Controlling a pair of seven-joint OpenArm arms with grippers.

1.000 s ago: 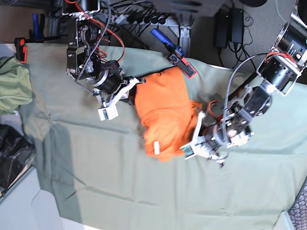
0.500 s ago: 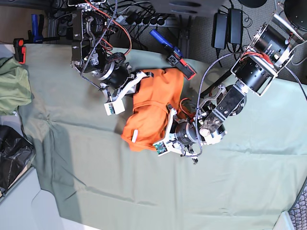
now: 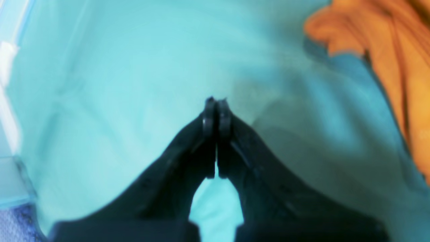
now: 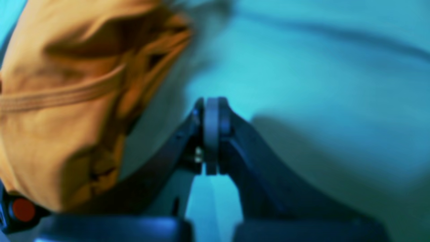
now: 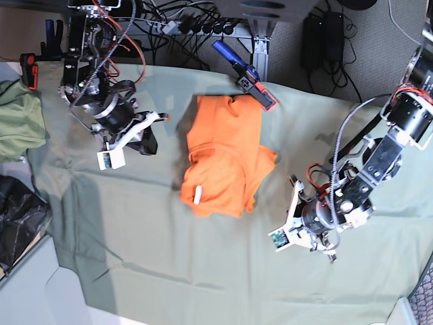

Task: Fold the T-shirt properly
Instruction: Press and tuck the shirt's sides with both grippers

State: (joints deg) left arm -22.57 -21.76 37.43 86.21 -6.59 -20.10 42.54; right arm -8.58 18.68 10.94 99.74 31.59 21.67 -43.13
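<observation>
The orange T-shirt lies bunched near the far edge of the green table cloth, free of both arms, with the left gripper and right gripper pinched closed, holding nothing.

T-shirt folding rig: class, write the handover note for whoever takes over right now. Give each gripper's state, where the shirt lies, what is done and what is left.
Left gripper: shut, empty, over bare cloth beside the shirt.
Right gripper: shut, empty, next to the shirt's edge.
T-shirt: lies bunched in a rough fold mid-way on the green table cloth, white label up, between the two arms and touched by neither.
Done: shirt gathered into a compact bundle.
Left: edges are uneven and wrinkled; it probably needs flattening and a neater final fold.
</observation>
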